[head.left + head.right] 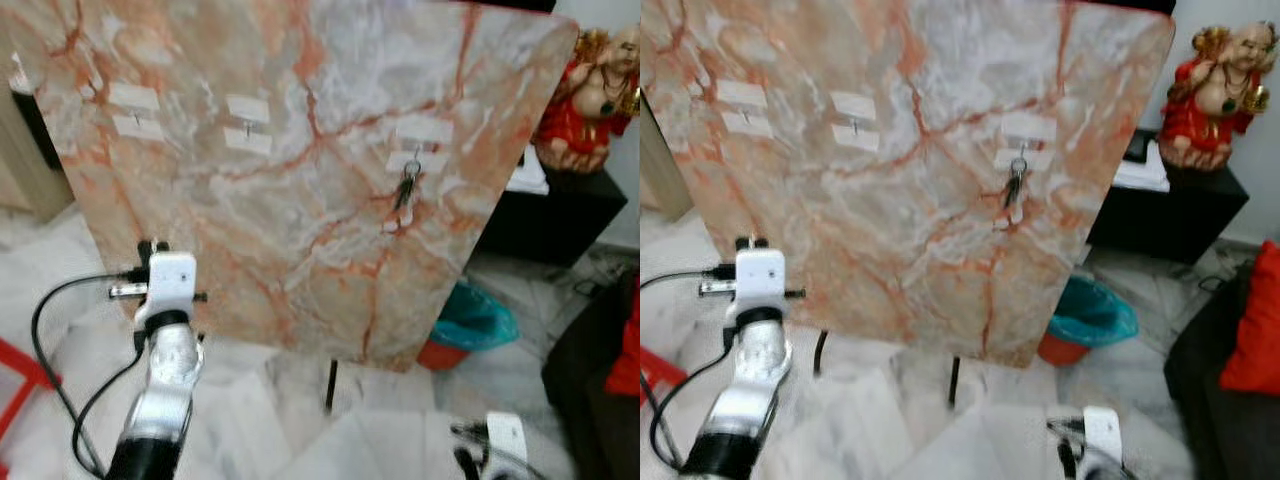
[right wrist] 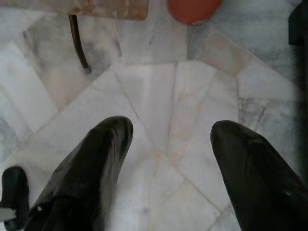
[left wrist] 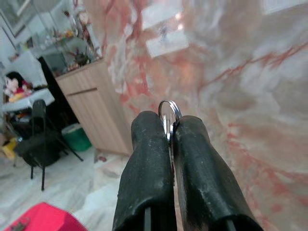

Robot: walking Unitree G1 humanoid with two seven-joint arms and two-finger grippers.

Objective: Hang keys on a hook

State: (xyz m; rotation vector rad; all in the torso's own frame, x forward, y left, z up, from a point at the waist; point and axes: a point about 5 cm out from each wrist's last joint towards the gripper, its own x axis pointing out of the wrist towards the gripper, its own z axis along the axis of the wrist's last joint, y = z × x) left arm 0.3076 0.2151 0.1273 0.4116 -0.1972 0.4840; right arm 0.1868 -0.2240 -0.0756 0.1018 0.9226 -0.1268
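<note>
A tilted marble board (image 1: 300, 180) stands before me with three small hooks, each between white tape strips: left hook (image 1: 136, 118), middle hook (image 1: 247, 128), right hook. One bunch of keys (image 1: 407, 188) hangs on the right hook. My left gripper (image 3: 169, 126) is shut on a silver key ring (image 3: 169, 109), raised near the board's lower left part, with its wrist (image 1: 165, 285) below the left hook. My right gripper (image 2: 168, 144) hangs low and open over the floor.
The board rests on thin dark legs (image 1: 330, 385). A teal-lined red bin (image 1: 465, 325) sits at its right foot. A red and gold figurine (image 1: 595, 85) stands on a black cabinet (image 1: 560, 215) to the right. A wooden cabinet (image 3: 94, 103) stands to the left.
</note>
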